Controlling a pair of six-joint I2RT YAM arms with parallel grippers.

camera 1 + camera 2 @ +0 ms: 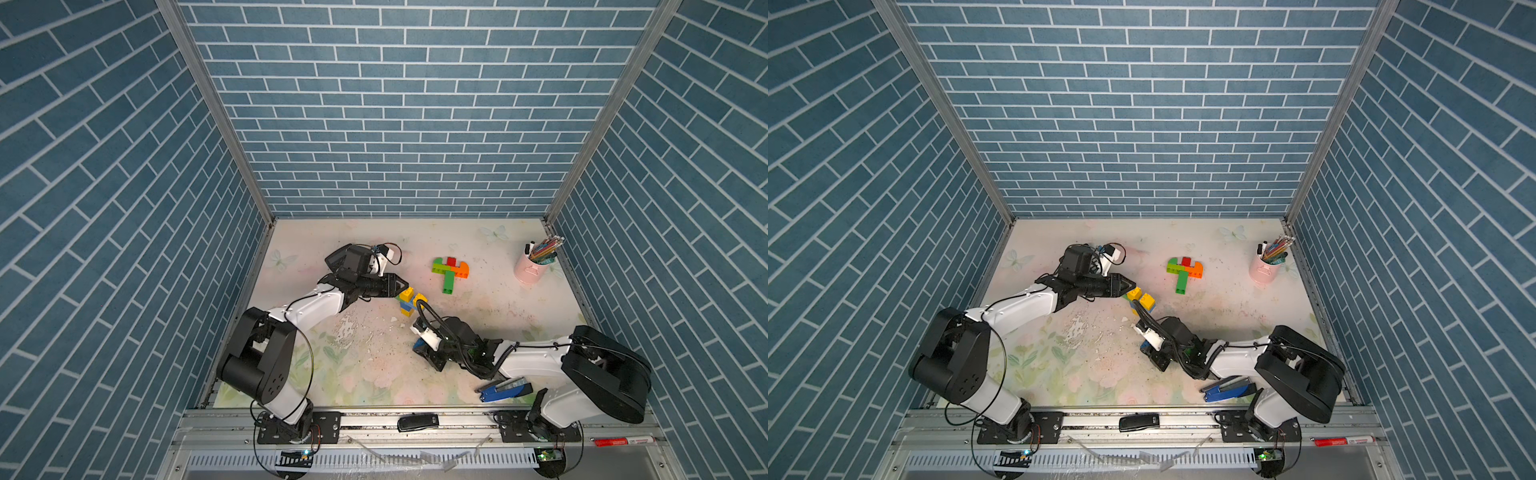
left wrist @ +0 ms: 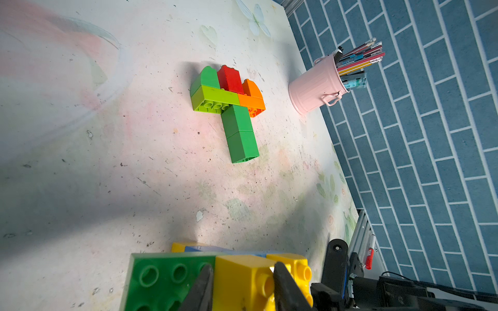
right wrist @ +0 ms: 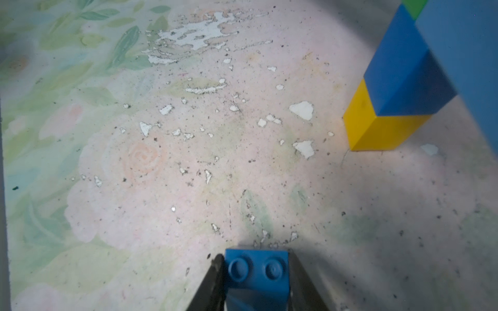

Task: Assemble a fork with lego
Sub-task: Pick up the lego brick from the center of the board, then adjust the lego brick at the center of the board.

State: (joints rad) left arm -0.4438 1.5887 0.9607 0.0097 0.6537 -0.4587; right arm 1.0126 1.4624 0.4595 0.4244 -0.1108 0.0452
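Down front, your right gripper (image 3: 256, 258) is squeezing a probably light, slick blue brick (image 3: 257, 272) by its flat sides. Your left gripper (image 2: 242, 272) is clamping a yellow brick (image 2: 239, 288).

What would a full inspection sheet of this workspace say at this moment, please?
Surface: floral-printed tabletop, worn, paint flaked, gritty.
Job's things: green, lime, red and orange brick fork lying flat; yellow, blue and green brick stack; small blue studded brick.
Clutter: pink metal pencil bucket; blue desk stapler; black handheld device and red marker on the aluminium front rail.
End effectors: left end effector shut on that stack's yellow brick; right end effector shut on the small blue brick.
Cables: black wrist cable arcs beside the stack.
Surroundings: blue brick-pattern walls; nothing else seen.
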